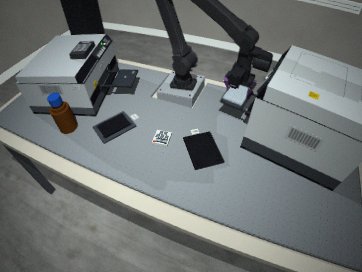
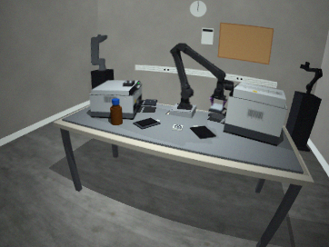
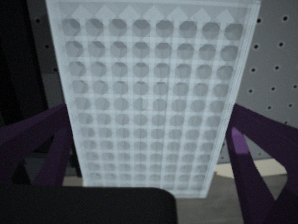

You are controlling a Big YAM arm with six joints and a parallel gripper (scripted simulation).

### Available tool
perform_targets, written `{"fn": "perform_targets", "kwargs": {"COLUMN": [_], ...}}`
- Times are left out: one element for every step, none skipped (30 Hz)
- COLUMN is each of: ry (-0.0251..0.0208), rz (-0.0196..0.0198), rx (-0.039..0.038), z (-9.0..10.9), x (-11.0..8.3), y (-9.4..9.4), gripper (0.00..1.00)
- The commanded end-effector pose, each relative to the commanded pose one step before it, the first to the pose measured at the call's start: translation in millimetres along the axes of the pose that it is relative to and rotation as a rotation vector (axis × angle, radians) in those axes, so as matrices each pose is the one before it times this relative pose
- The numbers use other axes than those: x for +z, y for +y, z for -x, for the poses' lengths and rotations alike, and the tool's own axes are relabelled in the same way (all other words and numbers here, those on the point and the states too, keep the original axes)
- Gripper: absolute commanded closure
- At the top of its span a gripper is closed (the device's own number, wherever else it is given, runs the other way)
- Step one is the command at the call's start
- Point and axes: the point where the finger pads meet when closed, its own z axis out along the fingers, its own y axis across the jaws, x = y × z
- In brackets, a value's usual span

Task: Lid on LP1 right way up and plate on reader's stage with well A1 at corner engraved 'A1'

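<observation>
A pale 96-well plate (image 1: 237,96) (image 2: 217,107) (image 3: 141,70) is over the stage at the inner side of the right machine, presumably the reader. My gripper (image 1: 240,88) (image 2: 218,103) (image 3: 149,111) is shut on the plate, one purple finger against each long side. Any gap under the plate is too small to judge, and I cannot tell whether a clear lid covers it. The left machine (image 1: 62,57) (image 2: 114,95), presumably the dispenser, has a bare dark stage (image 1: 124,79). Well A1 and the corner engraving are not readable.
A dark rectangle with a grey rim (image 1: 115,125) (image 2: 146,123) lies left of a printed marker (image 1: 162,137) (image 2: 177,127). A plain black rectangle (image 1: 204,150) (image 2: 203,132) lies right of it. The brown bottle (image 1: 64,119) (image 2: 116,115) stands upright beside the left machine.
</observation>
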Motion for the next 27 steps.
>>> {"fn": "perform_targets", "kwargs": {"ry": [0.0001,-0.00004,-0.00004,-0.00005,-0.00005,-0.00005,-0.00005,-0.00005,-0.00004,-0.00004,-0.00002,0.00004,0.00004,0.00003,0.00003,0.0,0.0,0.00003,0.00003,0.00003,0.00003,0.00004,0.00004,-0.00001,-0.00001,-0.00001,-0.00002], "rz": [0.06146,0.00101,0.00101,0.00101,0.00101,0.00101,0.00101,0.00101,0.00082,0.00063,-0.00055,-0.00474,-0.00436,-0.00409,-0.0039,0.0,0.0,-0.0039,-0.0039,-0.0039,-0.0039,-0.0039,-0.0039,-0.00044,-0.0004,-0.00044,-0.00006], "rx": [-0.00072,-0.00001,-0.00001,-0.00001,-0.00001,-0.00001,-0.00001,-0.00001,-0.00002,-0.00003,-0.0001,-0.00032,-0.0003,-0.00037,-0.00028,0.0,0.0,-0.00028,-0.00028,-0.00028,-0.00028,-0.00028,-0.00028,-0.00007,-0.00007,-0.00007,-0.00045], "z": [-2.13,0.05,0.05,0.05,0.05,0.05,0.05,0.05,0.04,0.04,0.01,-0.09,-0.08,-0.05,-0.07,0.0,0.0,-0.07,-0.07,-0.07,-0.07,-0.07,-0.07,0.01,0.0,0.02,0.0], "x": [-15.7,-0.36,-0.36,-0.36,-0.36,-0.36,-0.36,-0.36,-0.3,-0.24,0.15,1.52,1.39,1.51,1.26,0.0,0.0,1.26,1.26,1.26,1.26,1.26,1.26,0.14,0.5,0.21,0.54], "y": [29.39,0.42,0.42,0.42,0.42,0.42,0.42,0.42,0.34,0.25,-0.27,-2.13,-1.96,-2.07,-1.77,0.0,0.0,-1.77,-1.77,-1.77,-1.77,-1.77,-1.77,-0.22,-0.22,0.13,-0.1], "gripper": [0.14,0.14,0.14,0.14,0.14,0.14,0.14,0.14,0.14,0.14,0.14,0.14,0.14,0.14,0.14,0.14,0.14,0.14,0.14,0.14,0.14,0.14,0.14,0.14,0.14,0.14,0.14]}}
